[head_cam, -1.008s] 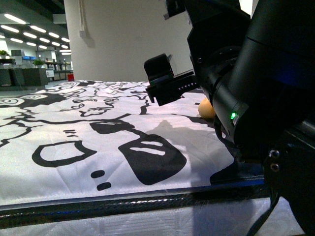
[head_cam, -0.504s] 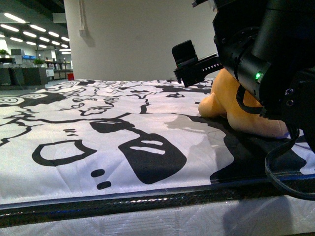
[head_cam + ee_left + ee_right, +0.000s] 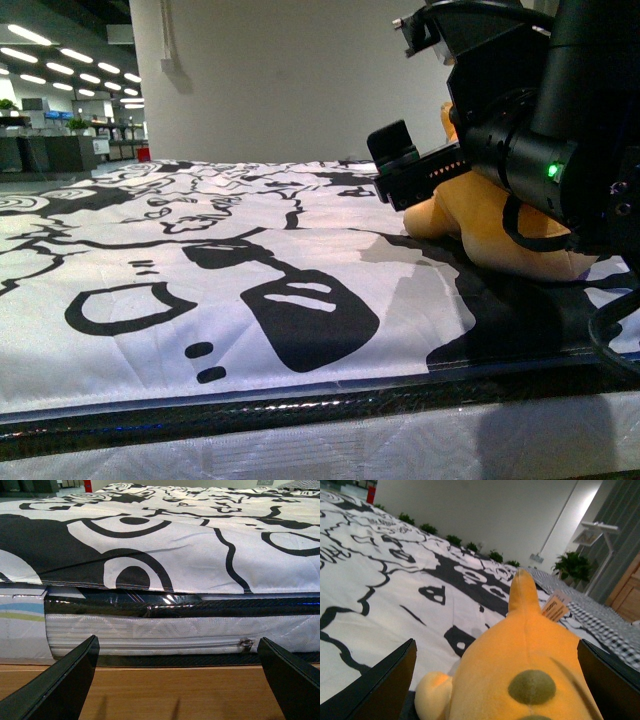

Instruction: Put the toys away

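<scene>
The right gripper has its jaws wide apart. The small orange-yellow plush animal lies just ahead of them, with its rounded back between the two tips, on the bed's black-and-white patterned cover. Nothing is held yet. I think the good way is to go forward until the soft body sits deep between the jaws, then close on the thick middle and not on the paper tag, which could slip. Stay a little above the cover, so it is not pinched. The left gripper hangs empty with its jaws wide, facing the white mattress side.
</scene>
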